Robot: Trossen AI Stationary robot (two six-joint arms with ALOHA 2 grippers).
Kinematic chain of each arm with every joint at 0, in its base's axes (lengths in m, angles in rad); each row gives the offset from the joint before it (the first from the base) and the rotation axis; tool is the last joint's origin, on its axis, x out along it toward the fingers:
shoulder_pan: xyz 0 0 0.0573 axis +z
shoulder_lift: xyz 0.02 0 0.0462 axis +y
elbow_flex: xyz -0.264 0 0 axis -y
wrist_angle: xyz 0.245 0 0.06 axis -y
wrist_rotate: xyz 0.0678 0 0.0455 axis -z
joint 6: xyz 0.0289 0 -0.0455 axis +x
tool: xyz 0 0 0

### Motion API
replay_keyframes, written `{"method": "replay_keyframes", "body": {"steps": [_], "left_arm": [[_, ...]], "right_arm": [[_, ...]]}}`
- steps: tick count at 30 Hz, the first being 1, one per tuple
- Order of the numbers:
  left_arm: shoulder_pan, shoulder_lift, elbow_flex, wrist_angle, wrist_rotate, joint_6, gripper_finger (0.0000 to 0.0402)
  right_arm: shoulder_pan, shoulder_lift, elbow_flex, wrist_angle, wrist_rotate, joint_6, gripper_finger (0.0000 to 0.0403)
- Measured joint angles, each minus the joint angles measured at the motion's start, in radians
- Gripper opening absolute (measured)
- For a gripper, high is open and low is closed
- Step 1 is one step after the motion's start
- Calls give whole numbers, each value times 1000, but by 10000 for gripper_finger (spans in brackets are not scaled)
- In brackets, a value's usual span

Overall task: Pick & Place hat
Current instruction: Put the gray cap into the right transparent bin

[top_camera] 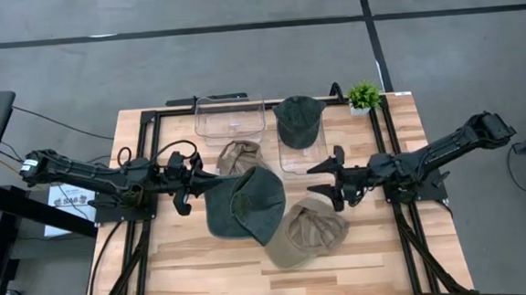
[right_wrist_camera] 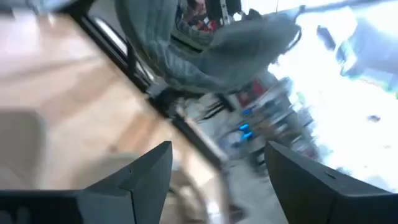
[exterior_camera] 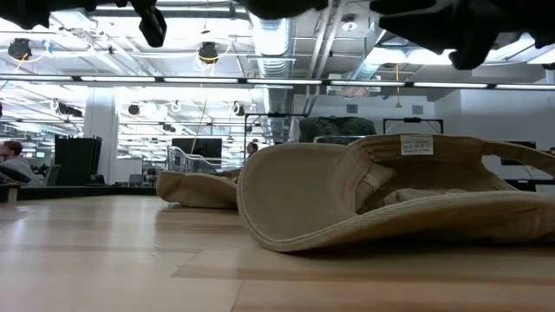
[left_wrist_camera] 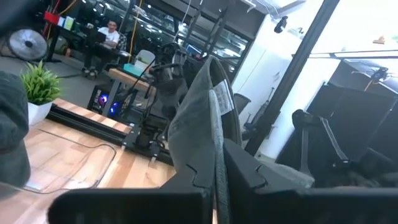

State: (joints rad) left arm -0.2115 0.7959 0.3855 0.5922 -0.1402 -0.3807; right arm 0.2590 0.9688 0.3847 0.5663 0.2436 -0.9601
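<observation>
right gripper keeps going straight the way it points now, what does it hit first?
The right gripper, open, points across the table toward the left arm. First in that line is the dark green hat held by the left gripper. Heights are unclear; it may instead pass over the tan hat just beside it.

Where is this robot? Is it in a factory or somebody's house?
It looks like a big workshop or robot lab, not a house. The ceiling has bare pipes and hanging lights, a person sits at a desk with screens behind, and the wooden table stands on a grey concrete floor.
</observation>
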Motion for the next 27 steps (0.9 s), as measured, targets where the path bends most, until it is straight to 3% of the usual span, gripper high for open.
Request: {"method": "replay_keyframes", "body": {"steps": [3, 7, 14, 27], "left_arm": [[0, 0, 0, 0, -27, 5, 16], [0, 0, 0, 7, -58, 10, 28], [0, 0, 0, 46, -92, 10, 14], [0, 0, 0, 66, -103, 10, 15]], "right_arm": [[0, 0, 0, 20, -5, -178, 248], [-9, 0, 0, 25, -5, -297, 248], [-45, 38, 1, 32, -9, -322, 248], [-50, 349, 100, 334, -9, -376, 248]]}}
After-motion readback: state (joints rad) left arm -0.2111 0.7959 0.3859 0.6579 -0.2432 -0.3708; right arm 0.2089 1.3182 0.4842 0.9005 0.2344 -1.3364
